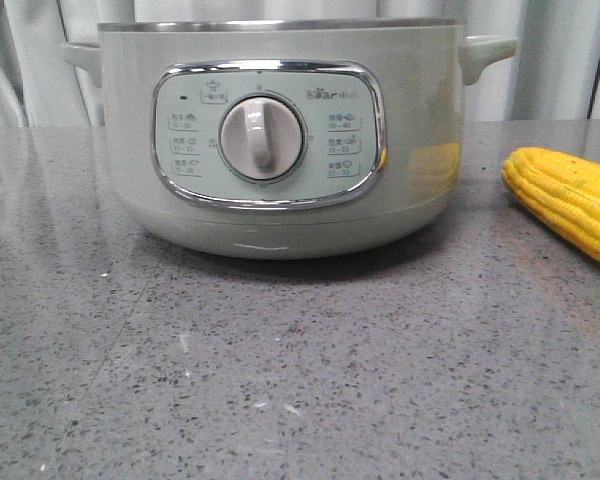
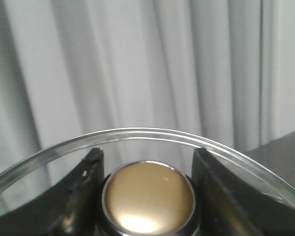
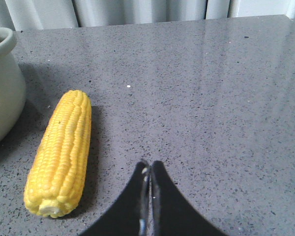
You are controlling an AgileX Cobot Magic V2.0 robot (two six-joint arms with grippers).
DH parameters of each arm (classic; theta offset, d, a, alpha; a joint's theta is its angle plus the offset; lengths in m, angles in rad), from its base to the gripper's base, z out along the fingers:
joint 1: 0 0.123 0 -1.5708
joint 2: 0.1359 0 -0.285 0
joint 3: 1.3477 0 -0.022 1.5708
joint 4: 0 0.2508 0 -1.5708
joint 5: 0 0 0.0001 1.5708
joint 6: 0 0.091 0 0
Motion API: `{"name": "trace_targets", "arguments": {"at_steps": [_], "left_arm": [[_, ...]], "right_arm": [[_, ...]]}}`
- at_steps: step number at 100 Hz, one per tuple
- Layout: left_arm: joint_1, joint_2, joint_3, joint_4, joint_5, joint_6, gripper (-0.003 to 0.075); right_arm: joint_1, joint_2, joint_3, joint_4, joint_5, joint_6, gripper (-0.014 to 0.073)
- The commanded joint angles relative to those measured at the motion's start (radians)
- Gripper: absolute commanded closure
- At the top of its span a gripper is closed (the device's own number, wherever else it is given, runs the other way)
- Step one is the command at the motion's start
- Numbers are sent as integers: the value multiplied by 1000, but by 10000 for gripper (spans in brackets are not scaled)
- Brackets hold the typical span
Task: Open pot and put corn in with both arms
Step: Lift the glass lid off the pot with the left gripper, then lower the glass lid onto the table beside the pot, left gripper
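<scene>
The left gripper (image 2: 148,162) clasps the brass-coloured round knob (image 2: 148,199) of the clear glass lid (image 2: 137,135), held up against pale pleated curtains (image 2: 137,64); a thin hold on that smooth knob could, I judge, let the lid tilt or slip and break. The right gripper (image 3: 149,172), fingers pressed together and empty, hovers beside the bright yellow corn cob (image 3: 60,155), which lies just right of the round grey-green electric pot (image 1: 280,150) and could roll when nudged. Everything rests on a speckled grey stone-look table (image 1: 280,380).

Low front camera near pot (image 1: 270,150); right wrist shares corn (image 3: 61,152).
</scene>
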Motion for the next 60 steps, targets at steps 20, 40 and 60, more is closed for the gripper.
{"name": "trace_targets", "arguments": {"at_steps": [20,40,60], "left_arm": [[224,-195,166,0,-117,1,741],[284,-251,338,-12,-133,-16,741],[284,-232,506,-89,-294,-16,741]], "right_arm": [[1,15,-26,3,-84,-12,665],[1,15,-26,3,-84,-12,665],[1,15,-26,3,-84,-12,665]]}}
